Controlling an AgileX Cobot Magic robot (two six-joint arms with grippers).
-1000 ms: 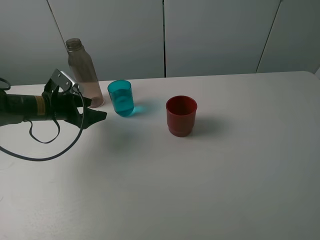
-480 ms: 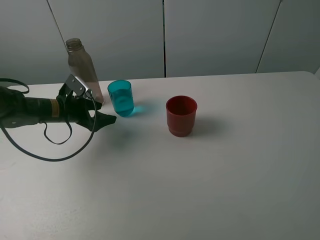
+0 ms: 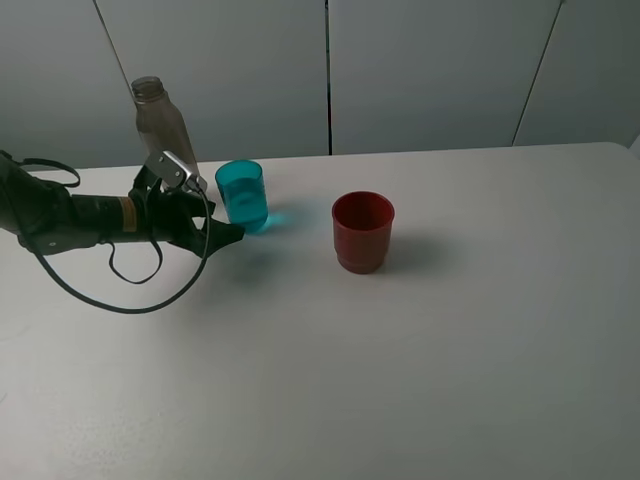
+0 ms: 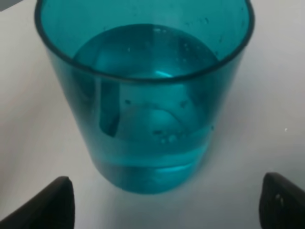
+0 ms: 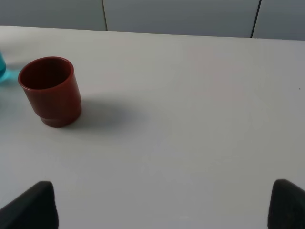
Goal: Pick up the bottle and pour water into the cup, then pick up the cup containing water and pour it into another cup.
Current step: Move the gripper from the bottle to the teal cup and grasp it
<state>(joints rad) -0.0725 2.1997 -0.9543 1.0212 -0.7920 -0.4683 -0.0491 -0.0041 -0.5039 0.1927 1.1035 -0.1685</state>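
Left wrist: left pincer [image 4: 163, 204] on cup [image 4: 143, 109]?
> No. It's apart, cup with water just ahead, not touching. Cup sits on table [image 3: 400, 350] between bottle [image 3: 160, 130] and red cup [image 3: 362, 230]. Right pincer [image 5: 157, 207] apart, empty.

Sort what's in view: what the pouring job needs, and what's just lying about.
Job: tall smoky transparent plastic bottle; small teal translucent plastic tumbler holding water; stout opaque dark red plastic cup; open left tool facing the tumbler.
Lying about: only the white table and grey wall panels.
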